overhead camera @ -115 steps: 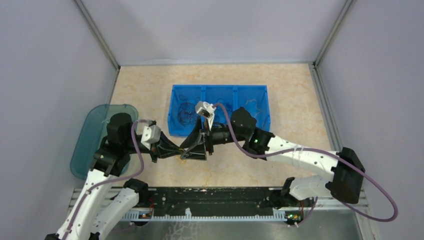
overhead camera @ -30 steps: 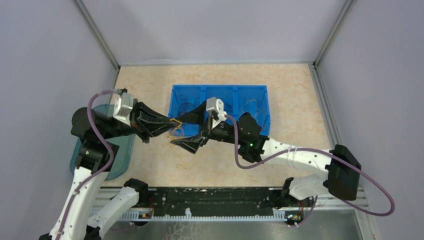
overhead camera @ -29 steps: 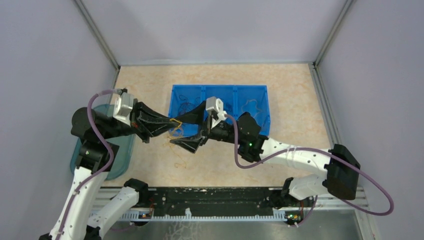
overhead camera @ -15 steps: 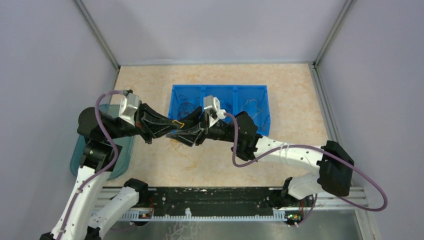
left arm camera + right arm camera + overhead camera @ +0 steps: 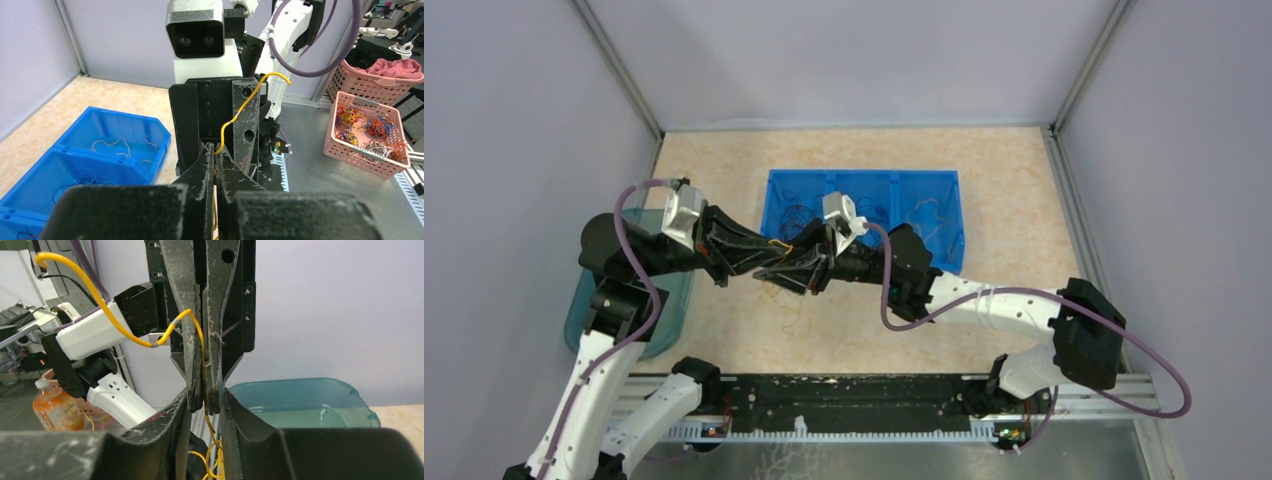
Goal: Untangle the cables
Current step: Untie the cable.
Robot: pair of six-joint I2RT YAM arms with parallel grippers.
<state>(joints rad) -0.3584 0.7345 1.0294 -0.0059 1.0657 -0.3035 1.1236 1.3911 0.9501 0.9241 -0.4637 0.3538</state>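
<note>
Left claw (image 5: 776, 258) against right claw (image 5: 786, 272), before bin (image 5: 864, 174).

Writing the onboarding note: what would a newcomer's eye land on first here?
The two arms, tip to tip above the table just in front of the blue bin: the left pincer is shut on a thin yellow wire, nose to nose with the right pincer. After that, the dark loose wires curled in the bin's compartments, and the teal tray at the table's left edge.

Blue three-compartment plastic bin (image 5: 776, 200) mid-table — teal translucent oval tray (image 5: 579, 318) at left edge, pink lattice basket (image 5: 350, 155) off-table.
</note>
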